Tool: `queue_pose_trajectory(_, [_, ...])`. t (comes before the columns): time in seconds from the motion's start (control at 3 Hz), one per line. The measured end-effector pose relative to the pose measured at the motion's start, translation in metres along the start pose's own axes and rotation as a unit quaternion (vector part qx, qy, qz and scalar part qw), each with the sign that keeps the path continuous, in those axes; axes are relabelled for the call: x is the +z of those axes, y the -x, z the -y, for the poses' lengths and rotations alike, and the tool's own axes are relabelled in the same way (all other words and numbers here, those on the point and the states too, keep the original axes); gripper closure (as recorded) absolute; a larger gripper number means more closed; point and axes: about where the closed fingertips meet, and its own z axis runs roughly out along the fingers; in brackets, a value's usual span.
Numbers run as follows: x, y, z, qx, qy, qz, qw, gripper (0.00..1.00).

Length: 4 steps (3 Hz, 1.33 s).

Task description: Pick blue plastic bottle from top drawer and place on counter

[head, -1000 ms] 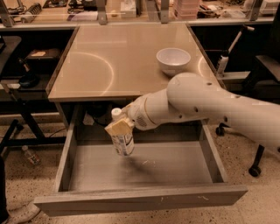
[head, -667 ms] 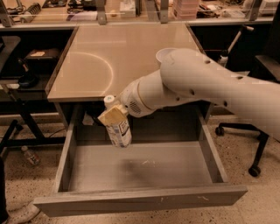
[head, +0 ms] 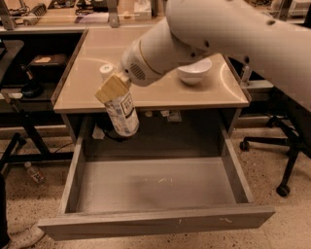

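The blue plastic bottle is clear with a white cap and a white label with dark print. My gripper is shut on its upper part and holds it in the air, tilted, at the front left edge of the beige counter. The bottle's lower end hangs in front of the counter's edge, above the back left of the open top drawer. The grey drawer is pulled far out and its floor shows nothing on it.
A white bowl stands on the counter's right half. My white arm reaches in from the upper right over the counter. A cluttered bench stands behind. A black chair base is on the right, a small bottle on the floor at left.
My gripper has lifted the bottle up out of the drawer and to the left, to the height of the counter's edge. The view of the counter is the same.
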Motion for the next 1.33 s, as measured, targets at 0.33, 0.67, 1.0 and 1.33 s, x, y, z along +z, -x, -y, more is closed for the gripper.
queue_pose_trajectory(0.33, [-0.01,0.037,0.02,-0.009,-0.002,0.005,0.9999,1.0])
queue_pose_trajectory(0.67, [-0.011,0.067,0.052,-0.013,-0.004,0.017,0.9998,1.0])
queue_pose_trajectory(1.0, [-0.009,0.082,0.085,-0.005,-0.01,0.028,0.9995,1.0])
queue_pose_trajectory(1.33, [-0.001,0.086,0.119,0.008,-0.01,0.042,0.999,1.0])
